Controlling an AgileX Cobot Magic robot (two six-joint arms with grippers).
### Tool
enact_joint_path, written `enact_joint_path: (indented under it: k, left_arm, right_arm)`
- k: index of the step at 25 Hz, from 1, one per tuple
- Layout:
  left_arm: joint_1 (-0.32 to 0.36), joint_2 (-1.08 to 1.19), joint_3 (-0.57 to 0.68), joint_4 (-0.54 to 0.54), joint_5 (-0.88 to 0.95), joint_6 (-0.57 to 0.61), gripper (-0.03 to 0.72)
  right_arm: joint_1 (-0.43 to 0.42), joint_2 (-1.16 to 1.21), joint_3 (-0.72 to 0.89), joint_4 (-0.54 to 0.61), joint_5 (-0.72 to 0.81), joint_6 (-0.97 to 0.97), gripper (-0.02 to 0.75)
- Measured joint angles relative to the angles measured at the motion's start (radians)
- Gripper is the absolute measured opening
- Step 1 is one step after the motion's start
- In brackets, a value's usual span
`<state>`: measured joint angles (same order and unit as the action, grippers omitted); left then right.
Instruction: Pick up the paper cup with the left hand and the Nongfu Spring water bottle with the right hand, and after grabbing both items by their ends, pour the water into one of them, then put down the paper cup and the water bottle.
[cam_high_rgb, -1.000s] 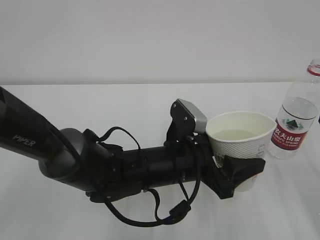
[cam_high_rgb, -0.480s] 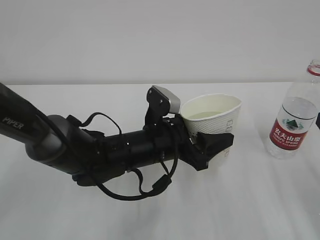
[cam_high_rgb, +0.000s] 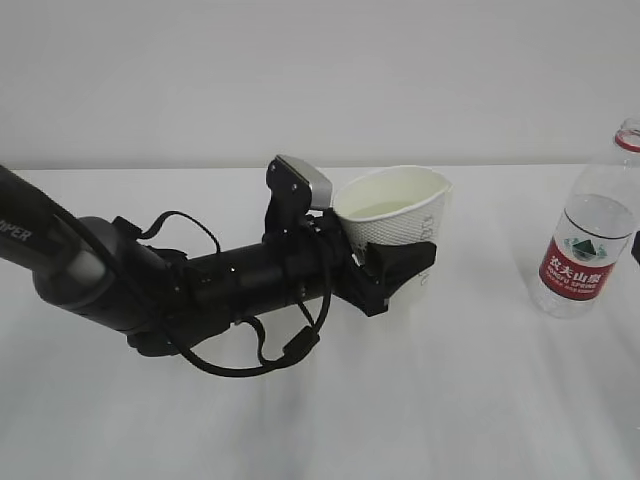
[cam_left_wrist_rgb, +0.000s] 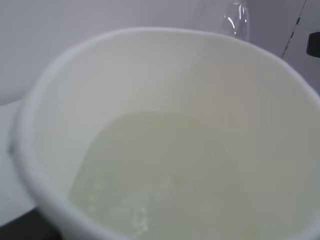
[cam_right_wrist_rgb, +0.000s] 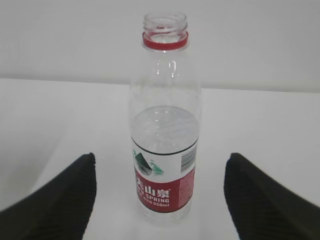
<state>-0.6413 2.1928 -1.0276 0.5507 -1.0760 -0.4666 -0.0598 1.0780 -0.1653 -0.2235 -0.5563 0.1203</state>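
Paper cup (cam_high_rgb: 396, 215) sitting clamped between the black fingers (cam_high_rgb: 400, 262) of the left hand (cam_high_rgb: 385, 270), lifted off the white table (cam_high_rgb: 480, 400) and leaning slightly, rim up. Reaching in from the left edge, black arm (cam_high_rgb: 130, 285) with looping cables (cam_high_rgb: 250, 350) and a grey box (cam_high_rgb: 305, 180) just behind the cup. Holding water (cam_left_wrist_rgb: 160, 175) inside, pale and clear, pooling across the cup's bottom in the left wrist view. Standing upright on the table well apart to the right, near the frame edge, Nongfu Spring water bottle (cam_high_rgb: 590, 240), uncapped, red ring at the neck, red label low on the body, partly filled. Facing it with nothing gripped, right hand (cam_right_wrist_rgb: 160, 200), its two dark fingers (cam_right_wrist_rgb: 55, 200) spreading wide on either side of the bottle, not touching it.
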Motion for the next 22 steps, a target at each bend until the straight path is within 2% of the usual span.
enact_joint_path:
  k: [8, 14, 22]
  left_arm:
    - [0.036, 0.0, 0.006, 0.0, -0.009, 0.016, 0.494]
    - [0.071, 0.0, 0.081, -0.005, -0.029, 0.05, 0.494]
    - [0.138, 0.0, 0.155, -0.067, -0.029, 0.073, 0.494]
  right_arm:
    - [0.0, 0.0, 0.0, 0.0, 0.024, 0.0, 0.597]
    - [0.0, 0.0, 0.0, -0.001, 0.026, -0.002, 0.596]
    - [0.0, 0.0, 0.0, -0.001, 0.026, -0.002, 0.595]
